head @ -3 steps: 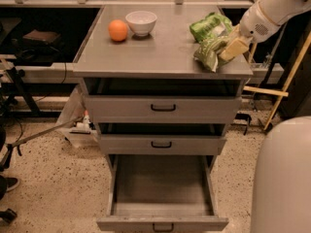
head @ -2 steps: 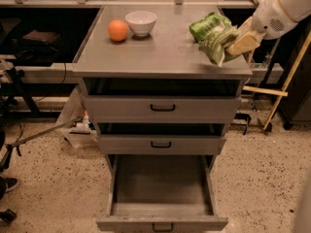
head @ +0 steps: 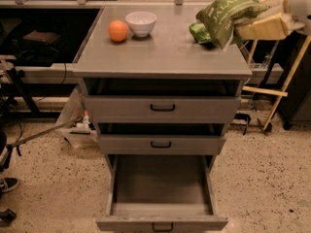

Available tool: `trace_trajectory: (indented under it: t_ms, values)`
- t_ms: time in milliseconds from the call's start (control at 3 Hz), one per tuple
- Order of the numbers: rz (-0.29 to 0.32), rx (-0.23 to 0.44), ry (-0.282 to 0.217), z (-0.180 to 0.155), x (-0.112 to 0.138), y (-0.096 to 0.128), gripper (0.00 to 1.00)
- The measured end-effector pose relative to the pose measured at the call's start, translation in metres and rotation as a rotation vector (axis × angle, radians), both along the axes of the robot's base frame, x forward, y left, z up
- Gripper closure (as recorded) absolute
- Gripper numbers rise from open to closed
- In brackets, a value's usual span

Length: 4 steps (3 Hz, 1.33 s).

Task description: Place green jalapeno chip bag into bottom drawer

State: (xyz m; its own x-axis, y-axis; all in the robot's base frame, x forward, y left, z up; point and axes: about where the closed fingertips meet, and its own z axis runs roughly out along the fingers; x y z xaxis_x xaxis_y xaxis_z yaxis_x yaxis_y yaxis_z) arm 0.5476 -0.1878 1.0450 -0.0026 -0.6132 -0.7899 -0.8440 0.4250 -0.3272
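The green jalapeno chip bag (head: pixel 224 12), judged light, soft and slippery, is pinched at its right edge by the closed fingers of the gripper (head: pixel 249 28) at 1 o'clock (the bottom drawer (head: pixel 160 183) open at 6 o'clock).

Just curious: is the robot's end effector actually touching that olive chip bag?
Touching. The camera view shows the end effector, at upper right, clamped on the right end of the raised chip bag.
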Motion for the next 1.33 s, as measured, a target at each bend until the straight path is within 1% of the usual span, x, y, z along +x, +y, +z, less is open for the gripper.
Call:
trace_trajectory:
  t_ms: [333,667,1000,1333]
  values:
    - [0.021,0.061,0.049,-0.02,-0.022,0.012,1.0]
    - [0.021,0.06,0.05,-0.02,-0.022,0.012,1.0]
    - [0.063,0.054,0.092,-0.051,-0.031,0.028,1.0]
    - [0.098,0.133,0.099,-0.09,-0.05,0.058,1.0]
